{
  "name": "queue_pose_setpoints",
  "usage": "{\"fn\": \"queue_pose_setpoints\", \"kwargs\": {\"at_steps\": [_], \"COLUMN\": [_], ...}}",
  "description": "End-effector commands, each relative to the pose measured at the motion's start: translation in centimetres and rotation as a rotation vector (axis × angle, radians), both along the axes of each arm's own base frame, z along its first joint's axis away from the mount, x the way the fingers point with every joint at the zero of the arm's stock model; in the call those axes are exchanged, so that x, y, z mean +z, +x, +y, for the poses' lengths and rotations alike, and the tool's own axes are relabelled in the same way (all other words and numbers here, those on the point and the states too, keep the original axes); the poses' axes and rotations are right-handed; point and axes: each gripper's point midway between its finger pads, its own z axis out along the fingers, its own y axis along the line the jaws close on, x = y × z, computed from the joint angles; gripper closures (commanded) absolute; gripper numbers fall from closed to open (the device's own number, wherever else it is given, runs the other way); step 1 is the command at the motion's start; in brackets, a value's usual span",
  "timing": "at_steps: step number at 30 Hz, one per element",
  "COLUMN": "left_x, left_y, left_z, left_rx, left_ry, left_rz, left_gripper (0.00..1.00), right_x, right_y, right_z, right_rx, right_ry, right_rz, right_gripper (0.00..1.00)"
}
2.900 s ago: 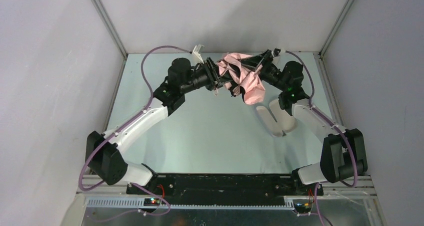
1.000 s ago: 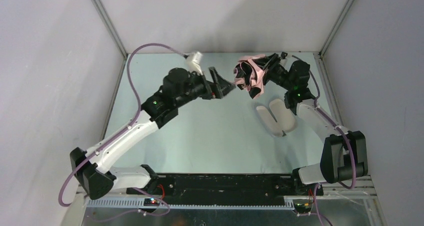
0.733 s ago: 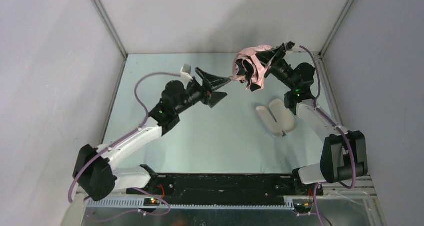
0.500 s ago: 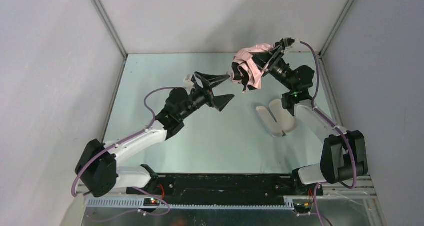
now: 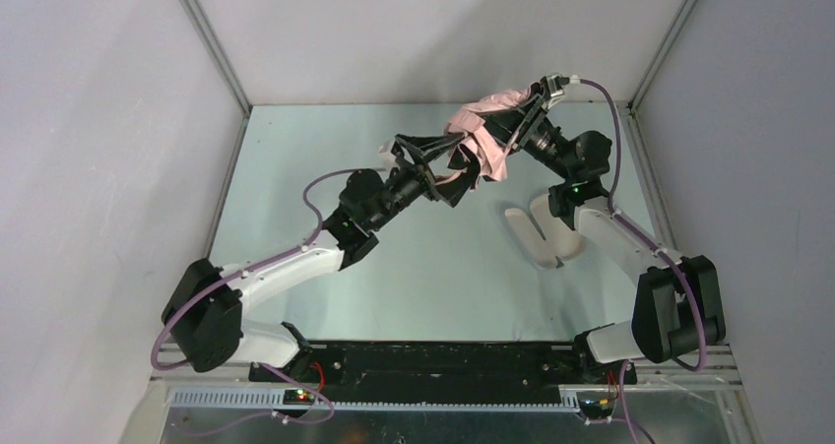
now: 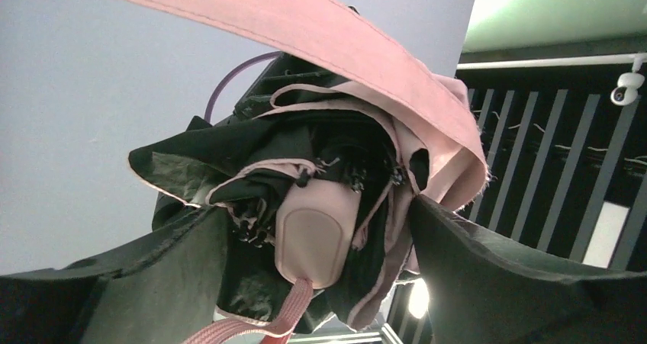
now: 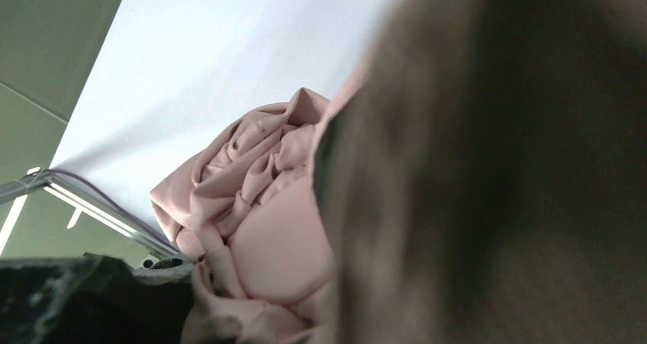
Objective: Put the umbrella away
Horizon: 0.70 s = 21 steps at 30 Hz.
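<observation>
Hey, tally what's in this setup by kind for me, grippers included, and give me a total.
grippers: 2, the left gripper and the right gripper
umbrella: 1
pale case halves: 2
total: 5

This is a robotics lab test cell. Plain pale grey wall panels [image 5: 98, 168] on aluminium corner posts [image 5: 209, 42] enclose a pale green tabletop [image 5: 443, 267]. A white-and-black left robot arm [image 5: 286, 267] and its right twin [image 5: 615, 232] are bolted to a black base rail [image 5: 433, 357] at the near edge.
</observation>
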Motion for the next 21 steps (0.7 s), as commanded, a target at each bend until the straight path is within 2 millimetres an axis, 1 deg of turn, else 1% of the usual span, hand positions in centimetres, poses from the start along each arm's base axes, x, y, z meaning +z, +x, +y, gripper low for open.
{"fn": "queue_pose_setpoints", "kwargs": {"at_steps": [1, 2, 3, 4, 5, 6, 7, 8, 9, 10, 11, 13, 15, 16, 17, 18, 19, 20, 21], "left_x": [2.4, 2.3, 1.8, 1.9, 1.6, 1.8, 1.5, 2.0, 1.8, 2.1, 2.0, 1.9, 1.3, 0.9, 0.5, 0.3, -0.7, 0.3, -0.8], "left_y": [-0.1, -0.1, 0.0, 0.0, 0.2, 0.4, 0.5, 0.5, 0.8, 0.7, 0.9, 1.0, 1.0, 1.0, 1.0, 1.1, 1.6, 1.2, 1.3], "left_z": [-0.2, -0.2, -0.3, -0.3, -0.5, -0.3, -0.6, -0.4, -0.5, -0.3, -0.3, -0.2, -0.2, -0.2, -0.2, -0.1, 0.1, 0.1, 0.0], "left_rx": [0.002, 0.002, 0.001, -0.001, -0.006, -0.002, -0.011, -0.011, -0.009, -0.01, -0.009, -0.01, -0.007, -0.015, -0.007, -0.014, -0.003, -0.02, -0.036], "left_ry": [-0.076, -0.078, -0.073, -0.078, -0.072, -0.079, -0.071, -0.082, -0.078, -0.089, -0.089, -0.078, -0.023, 0.019, 0.069, 0.111, 0.186, 0.207, 0.291], "left_rz": [-0.031, -0.033, -0.028, -0.038, -0.042, -0.06, -0.067, -0.09, -0.101, -0.121, -0.13, -0.157, -0.192, -0.194, -0.231, -0.237, -0.255, -0.295, -0.314], "left_gripper": [0.18, 0.21, 0.3, 0.35, 0.47, 0.54, 0.68, 0.76, 0.92, 0.96, 0.99, 1.0, 1.0, 1.0, 1.0, 1.0, 1.0, 1.0, 1.0], "right_x": [3.2, 3.1, 3.1, 3.0, 2.8, 2.9, 2.6, 2.6, 2.1, 1.8, 1.7, 1.3, 0.2, 0.1, -0.6, -0.9, -1.6, -2.0, -2.8], "right_y": [-2.2, -2.3, -2.5, -2.8, -3.0, -3.3, -3.5, -3.9, -4.2, -4.5, -4.8, -5.1, -4.8, -4.9, -4.7, -4.7, -4.7, -4.6, -4.5], "right_z": [-0.5, -0.5, -0.4, -0.2, -0.2, -0.1, -0.1, 0.0, 0.2, 0.2, 0.5, 0.6, 0.8, 0.7, 0.7, 0.7, 0.7, 0.5, 0.3], "right_rx": [0.013, 0.02, 0.038, 0.048, 0.059, 0.064, 0.064, 0.065, 0.07, 0.066, 0.071, 0.072, 0.07, 0.07, 0.067, 0.067, 0.064, 0.053, 0.044], "right_ry": [0.022, 0.023, 0.023, 0.021, 0.017, 0.015, 0.012, 0.013, 0.007, 0.003, -0.001, -0.011, -0.033, -0.032, -0.044, -0.054, -0.076, -0.087, -0.104], "right_rz": [-0.124, -0.116, -0.107, -0.102, -0.092, -0.089, -0.08, -0.075, -0.063, -0.047, -0.046, -0.021, 0.065, 0.093, 0.148, 0.165, 0.211, 0.235, 0.289], "right_gripper": [1.0, 1.0, 1.0, 1.0, 1.0, 1.0, 1.0, 1.0, 1.0, 1.0, 1.0, 0.99, 0.92, 0.85, 0.8, 0.74, 0.65, 0.61, 0.55]}}
